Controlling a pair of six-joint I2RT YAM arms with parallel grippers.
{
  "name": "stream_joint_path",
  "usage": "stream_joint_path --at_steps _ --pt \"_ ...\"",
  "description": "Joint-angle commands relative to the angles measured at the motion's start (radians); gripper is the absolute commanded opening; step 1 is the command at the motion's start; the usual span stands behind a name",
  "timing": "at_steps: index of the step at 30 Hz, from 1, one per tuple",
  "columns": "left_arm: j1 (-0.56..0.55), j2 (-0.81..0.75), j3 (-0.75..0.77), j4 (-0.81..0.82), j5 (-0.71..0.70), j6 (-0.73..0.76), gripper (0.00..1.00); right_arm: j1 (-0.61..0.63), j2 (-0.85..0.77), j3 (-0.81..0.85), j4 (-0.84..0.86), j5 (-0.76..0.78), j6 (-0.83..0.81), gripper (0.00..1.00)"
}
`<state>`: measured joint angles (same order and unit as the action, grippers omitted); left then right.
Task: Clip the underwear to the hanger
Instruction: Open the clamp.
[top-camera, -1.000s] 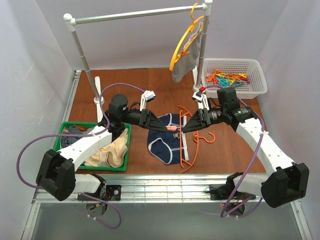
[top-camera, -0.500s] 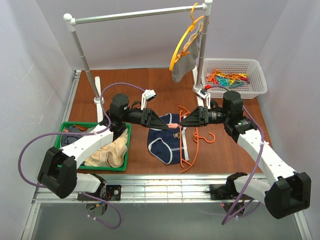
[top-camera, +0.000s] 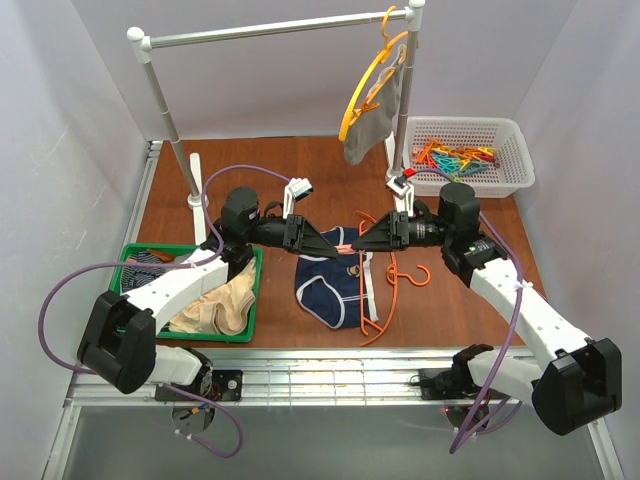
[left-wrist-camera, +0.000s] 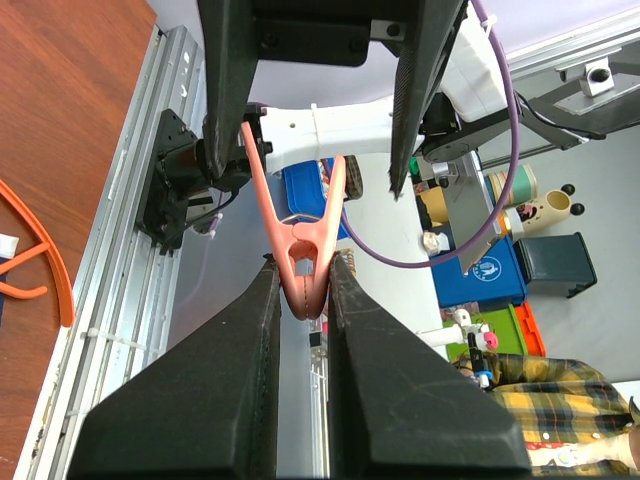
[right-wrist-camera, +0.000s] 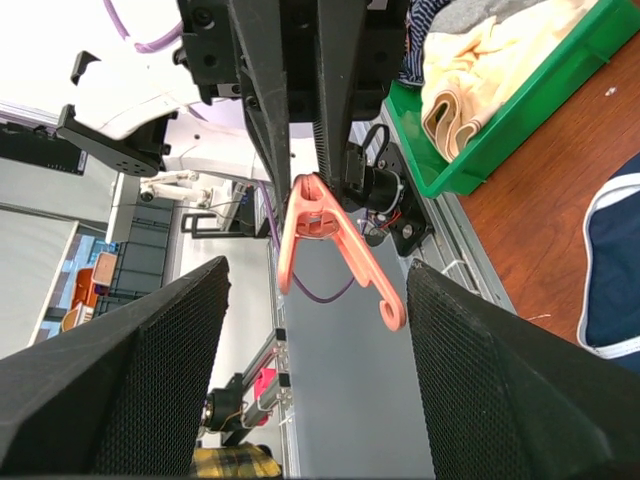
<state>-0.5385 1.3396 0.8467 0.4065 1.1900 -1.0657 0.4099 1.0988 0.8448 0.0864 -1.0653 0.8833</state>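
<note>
Handoff stage, I'd say; the left tool (top-camera: 334, 243) is pinching a pink peg (left-wrist-camera: 305, 250) up in the air; the right tool (top-camera: 359, 241) faces it spread wide, holding nothing; the underwear (top-camera: 325, 285) lies flat on the surface (top-camera: 300, 170) below, hanger (top-camera: 378, 300) across its right side; next, right probably has to close squarely on the peg's handles.

Right arm swings left and straightens. The right gripper (top-camera: 362, 240) rises from its downward tilt to level, open fingers now flanking the clip (top-camera: 345, 245). The left gripper (top-camera: 332, 241), pinching that clip, edges up and rightward.
</note>
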Motion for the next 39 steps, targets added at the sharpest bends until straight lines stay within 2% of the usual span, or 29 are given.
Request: stream_joint_path --at_steps 1,6,15,19,22,23,25,26,29,32,33,39 --pt "0.003 -0.007 0.025 0.032 -0.006 -0.004 0.09 0.024 0.004 0.004 0.049 0.022 0.002 0.64" --pt "0.002 0.003 0.026 0.052 -0.003 -0.013 0.09 0.038 0.013 0.008 0.050 0.034 0.002 0.59" --pt "0.002 0.009 0.031 0.058 0.002 -0.016 0.09 0.046 0.030 0.017 0.058 0.051 -0.009 0.36" --pt "0.002 0.015 0.029 0.078 0.006 -0.025 0.13 0.047 0.030 0.016 0.064 0.053 -0.010 0.26" --pt "0.002 0.018 0.032 0.080 0.006 -0.027 0.22 0.049 0.029 0.007 0.082 0.054 -0.004 0.17" --pt "0.000 0.020 0.035 0.081 0.006 -0.027 0.30 0.049 0.029 0.004 0.087 0.053 -0.001 0.14" --pt "0.000 0.021 0.037 0.083 0.006 -0.028 0.37 0.050 0.027 0.000 0.090 0.053 0.000 0.08" --pt "-0.001 0.021 0.038 0.081 0.008 -0.028 0.45 0.049 0.027 -0.004 0.092 0.054 0.000 0.07" --pt "-0.003 0.020 0.037 0.081 0.005 -0.027 0.53 0.050 0.021 -0.012 0.093 0.064 0.000 0.02" --pt "-0.002 0.012 0.037 0.055 -0.009 -0.010 0.59 0.049 0.006 -0.026 0.090 0.093 -0.004 0.01" --pt "-0.002 0.010 0.043 0.042 -0.013 0.001 0.64 0.049 -0.003 -0.033 0.092 0.100 -0.007 0.01" --pt "0.052 0.015 0.078 -0.221 -0.062 0.177 0.72 -0.005 -0.036 -0.061 0.087 0.113 -0.023 0.01"
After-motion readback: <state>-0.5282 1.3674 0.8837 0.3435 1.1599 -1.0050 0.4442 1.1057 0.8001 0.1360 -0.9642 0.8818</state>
